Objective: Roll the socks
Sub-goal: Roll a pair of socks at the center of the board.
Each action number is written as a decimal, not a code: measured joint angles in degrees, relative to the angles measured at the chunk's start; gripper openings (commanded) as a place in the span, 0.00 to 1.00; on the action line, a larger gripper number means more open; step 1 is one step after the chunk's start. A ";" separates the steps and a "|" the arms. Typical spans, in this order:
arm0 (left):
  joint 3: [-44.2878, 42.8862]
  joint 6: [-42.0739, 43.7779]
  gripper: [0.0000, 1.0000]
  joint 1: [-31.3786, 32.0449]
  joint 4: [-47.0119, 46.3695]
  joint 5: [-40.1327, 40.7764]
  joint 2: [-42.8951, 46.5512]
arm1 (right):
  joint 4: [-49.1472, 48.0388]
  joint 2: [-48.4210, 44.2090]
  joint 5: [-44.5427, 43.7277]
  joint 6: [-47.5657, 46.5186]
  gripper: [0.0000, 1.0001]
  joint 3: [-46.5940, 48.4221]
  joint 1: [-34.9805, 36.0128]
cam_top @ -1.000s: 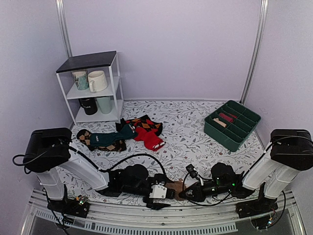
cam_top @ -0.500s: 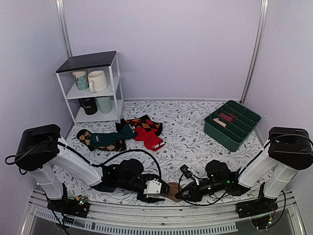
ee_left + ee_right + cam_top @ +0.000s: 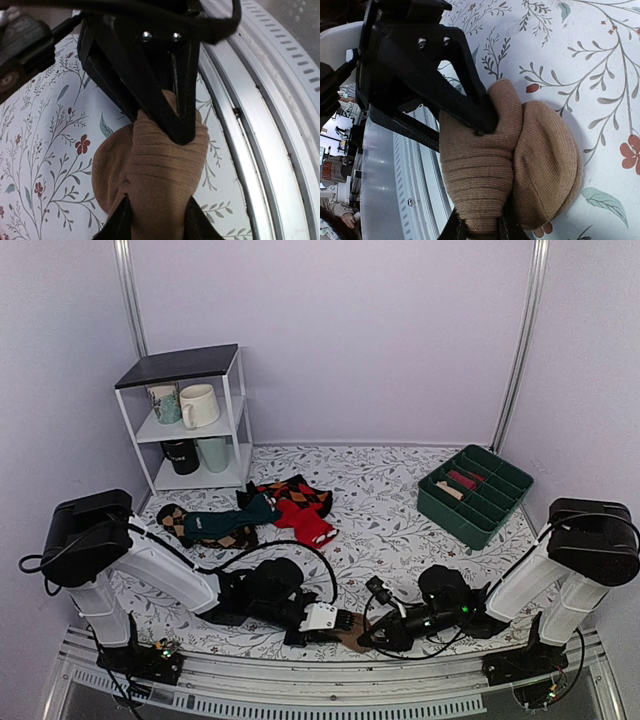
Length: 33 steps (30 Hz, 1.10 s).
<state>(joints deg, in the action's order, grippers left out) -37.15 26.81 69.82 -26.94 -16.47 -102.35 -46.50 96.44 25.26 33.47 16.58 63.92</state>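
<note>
From above, the socks show only as a brown sliver at the surface's near edge, mostly covered by the left pincer and right pincer. Both wrist views cut their own fingertips and the bundle's lower end off at the bottom edge. The green tray holds contents too small to identify.

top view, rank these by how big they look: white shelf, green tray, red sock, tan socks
1. white shelf
2. green tray
3. red sock
4. tan socks, though only a small patch shows between the left gripper and right gripper, so this rank is unsure
</note>
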 measured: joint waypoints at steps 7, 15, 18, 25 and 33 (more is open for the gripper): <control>-1.27 -3.30 0.00 -0.44 2.16 -1.68 0.07 | 2.95 -1.09 0.79 -0.79 0.23 0.59 -0.55; -3.54 -9.94 0.00 -0.55 5.07 -2.38 -0.72 | 12.07 -5.70 -2.12 -3.76 0.52 3.06 -0.07; -5.22 -12.41 0.00 -0.55 5.44 -2.73 -2.23 | 16.65 -10.25 -7.30 -5.86 0.54 2.64 0.02; -7.26 -16.50 0.00 -1.57 5.73 -5.29 -4.33 | 20.83 -29.83 -19.12 -14.32 0.57 -4.57 -0.33; -10.03 -18.25 0.00 -3.21 7.52 -9.99 -6.54 | 17.03 -36.98 -19.93 -20.50 0.61 -9.81 -0.13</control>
<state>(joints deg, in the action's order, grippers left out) -47.18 8.56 66.61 -19.42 -26.46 -108.88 -29.47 59.46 5.32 12.97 6.76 63.79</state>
